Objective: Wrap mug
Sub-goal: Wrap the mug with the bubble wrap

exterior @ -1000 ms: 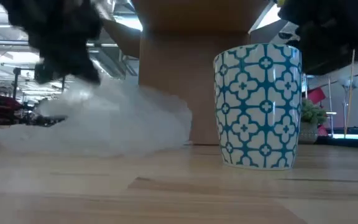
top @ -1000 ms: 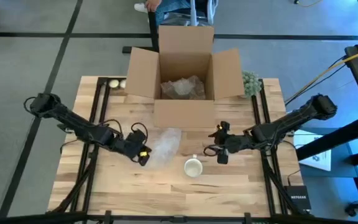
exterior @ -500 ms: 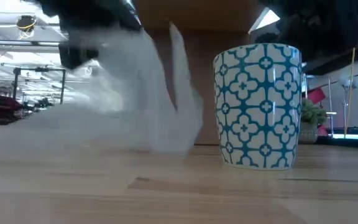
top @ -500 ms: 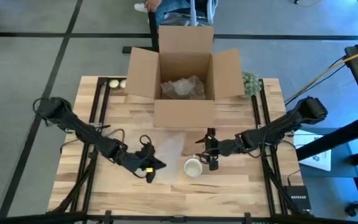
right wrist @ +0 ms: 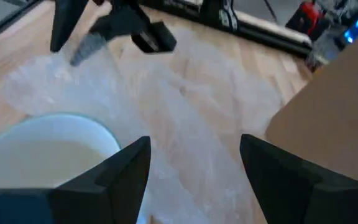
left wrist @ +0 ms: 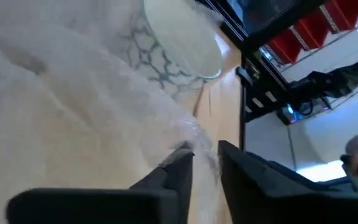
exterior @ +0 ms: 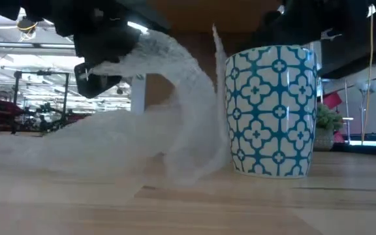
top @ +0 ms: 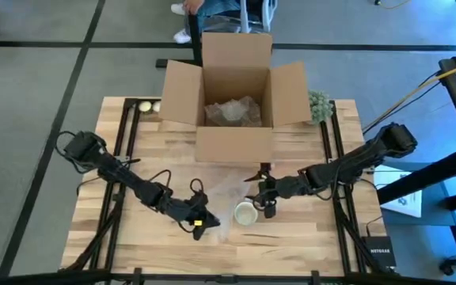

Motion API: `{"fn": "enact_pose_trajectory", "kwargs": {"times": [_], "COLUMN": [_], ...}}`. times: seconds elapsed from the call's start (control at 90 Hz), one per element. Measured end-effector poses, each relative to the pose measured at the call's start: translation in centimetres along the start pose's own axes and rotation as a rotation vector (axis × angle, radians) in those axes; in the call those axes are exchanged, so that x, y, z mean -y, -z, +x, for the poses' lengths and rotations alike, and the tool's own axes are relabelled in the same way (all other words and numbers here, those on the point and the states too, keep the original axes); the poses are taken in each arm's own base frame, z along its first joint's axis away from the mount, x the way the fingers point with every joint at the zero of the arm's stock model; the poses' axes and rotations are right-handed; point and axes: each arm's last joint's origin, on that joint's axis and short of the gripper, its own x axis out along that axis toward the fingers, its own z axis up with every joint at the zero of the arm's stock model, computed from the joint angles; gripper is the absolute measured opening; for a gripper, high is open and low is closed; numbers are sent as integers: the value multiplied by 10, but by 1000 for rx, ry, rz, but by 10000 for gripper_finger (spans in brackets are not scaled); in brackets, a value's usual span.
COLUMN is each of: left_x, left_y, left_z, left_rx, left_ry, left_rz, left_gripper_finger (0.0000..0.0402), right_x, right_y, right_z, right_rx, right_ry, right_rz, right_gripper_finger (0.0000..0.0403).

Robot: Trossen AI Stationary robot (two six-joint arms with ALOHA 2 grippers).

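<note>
A white mug with a blue pattern (exterior: 273,111) stands upright on the wooden table (top: 291,233), near its front middle (top: 245,212). A clear sheet of bubble wrap (top: 218,192) lies to the left of and behind the mug, and one part of it rises beside the mug (exterior: 175,85). My left gripper (top: 202,224) is shut on the wrap, left of the mug. My right gripper (top: 261,192) hovers open just behind the mug's rim, with its fingers (right wrist: 123,168) wide apart and nothing between them. My left gripper pinches an edge of the bubble wrap (left wrist: 188,134) between its two fingers; one layer or several, I cannot tell. That edge (exterior: 132,49) is lifted off the table and the sheet arches from it toward the mug. The rest (exterior: 77,147) lies on the wood.
An open cardboard box (top: 232,91) with crumpled wrap inside stands at the back middle. A small green plant (top: 319,103) is to its right and pale balls (top: 145,106) are to its left. Bare wood lies near the front edge.
My left gripper has moved toward the near edge and to the right, toward the mug, drawing the wrap's edge up and along. The sheet, which was lying flat, now arches up against the mug's left side. My right gripper has shifted left toward the mug.
</note>
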Motion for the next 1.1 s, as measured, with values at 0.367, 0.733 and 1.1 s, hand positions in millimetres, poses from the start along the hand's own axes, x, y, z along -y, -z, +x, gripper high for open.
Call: {"fn": "enact_pose_trajectory", "kwargs": {"times": [0.367,0.733,1.1], "left_x": [6,-55,-87], "left_y": [-23,11,30], "left_z": [-38,-57,-70], "left_rx": [-93,-81,-14], "left_ry": [-28,-646,-791], "left_rz": [31,82,-72], "left_gripper_finger": [104,104,104], "right_x": [2,11,9], "right_y": [11,45,75], "right_z": [7,35,12], "right_rx": [-150,-362,-734], "right_ry": [-77,-97,-200], "right_rz": [-142,-220,-144], "right_gripper_finger": [236,137,14]}}
